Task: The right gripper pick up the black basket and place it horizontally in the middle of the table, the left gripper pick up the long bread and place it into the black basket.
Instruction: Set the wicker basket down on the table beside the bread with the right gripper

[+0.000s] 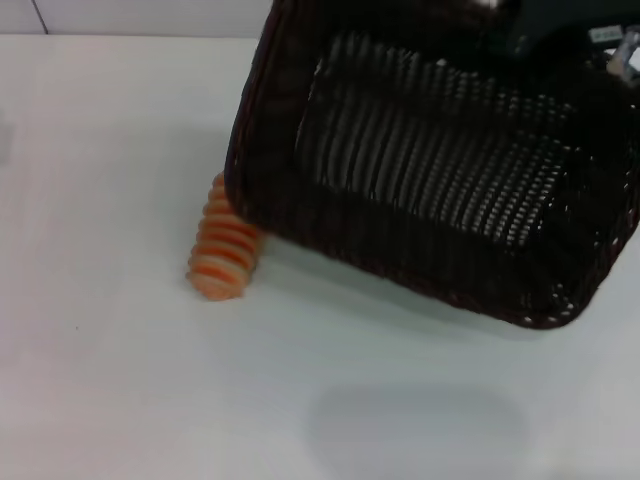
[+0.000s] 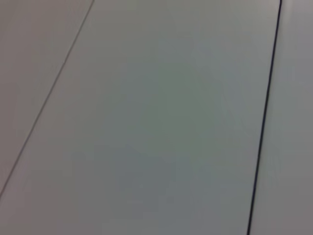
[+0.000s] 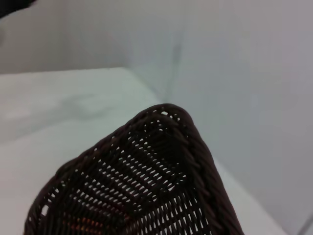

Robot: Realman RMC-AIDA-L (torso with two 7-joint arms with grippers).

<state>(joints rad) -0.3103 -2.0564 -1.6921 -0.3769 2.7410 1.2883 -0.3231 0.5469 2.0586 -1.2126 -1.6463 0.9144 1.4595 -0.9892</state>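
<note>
While the black basket [image 1: 440, 170] hangs tilted in the head view's upper right, its near rim overlaps the long bread [image 1: 225, 245], which lies on the white counter [image 1: 120, 380] — wide open counter spreads left and in front. Right gripper [image 1: 560, 30] sits at the basket's far rim — its fingers pinch it

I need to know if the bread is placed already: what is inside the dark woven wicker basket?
The dark woven wicker basket holds nothing visible: only its open-weave bottom shows. The orange-striped long bread lies outside on the white table, partly covered by the basket's edge.
</note>
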